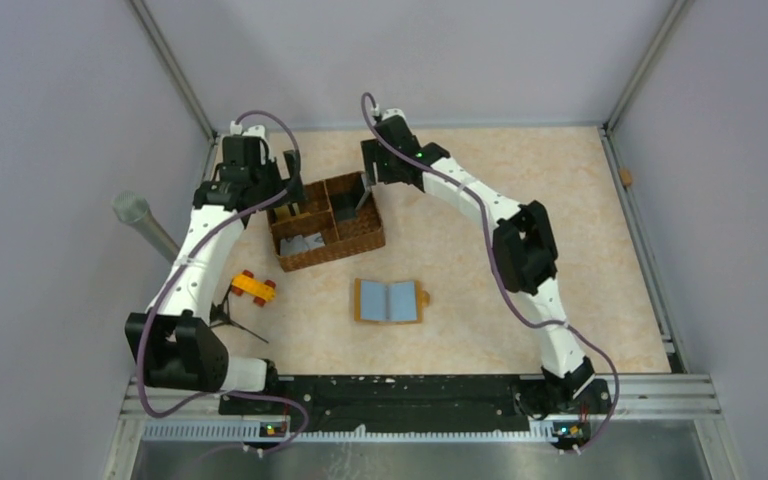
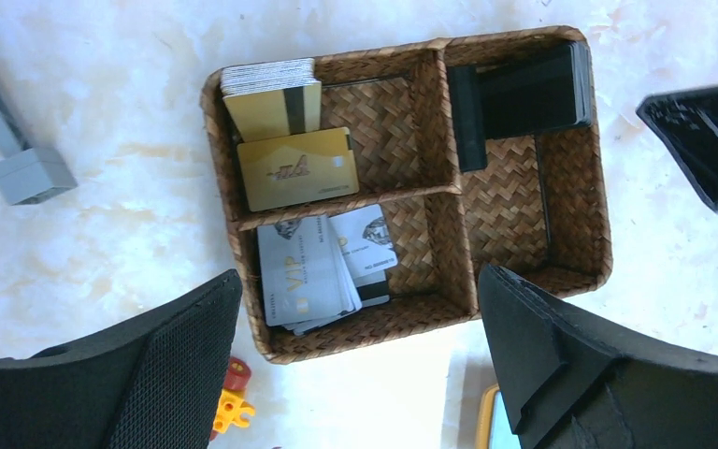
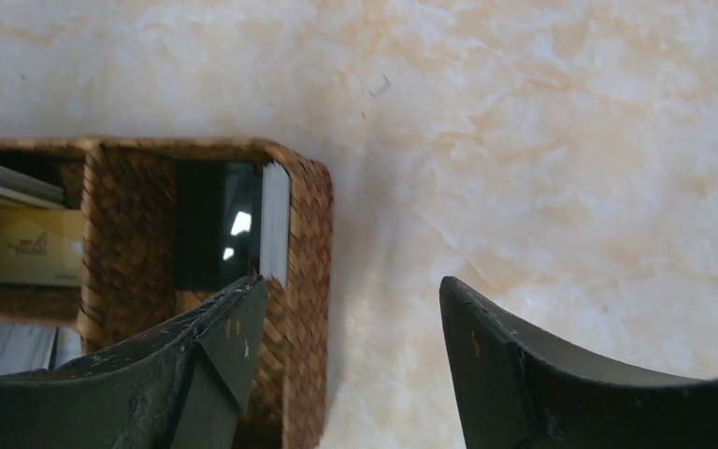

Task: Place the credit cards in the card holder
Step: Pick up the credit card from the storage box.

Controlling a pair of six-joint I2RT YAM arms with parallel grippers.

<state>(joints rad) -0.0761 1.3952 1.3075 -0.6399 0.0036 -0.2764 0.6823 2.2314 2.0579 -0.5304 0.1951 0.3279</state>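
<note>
Left pincer: wide apart, empty, above the basket.
Right pincer: wide apart, empty, one finger over the basket's rim.
Cards: gold ones in one compartment, silver ones in the next, a black stack on edge in a third.
Holder: open flat on the surface, orange rim, grey-blue inside, near the basket but apart from it.
Block: orange, left of the basket.

The top external camera looked steeply down from high above the near edge of the table, far enough back to hold all of it. The left wrist camera faced straight down, close over the woven basket, the left fingers along its lower edge. The right wrist camera, right fingers likewise low, sat nearer, sharing one basket corner.
</note>
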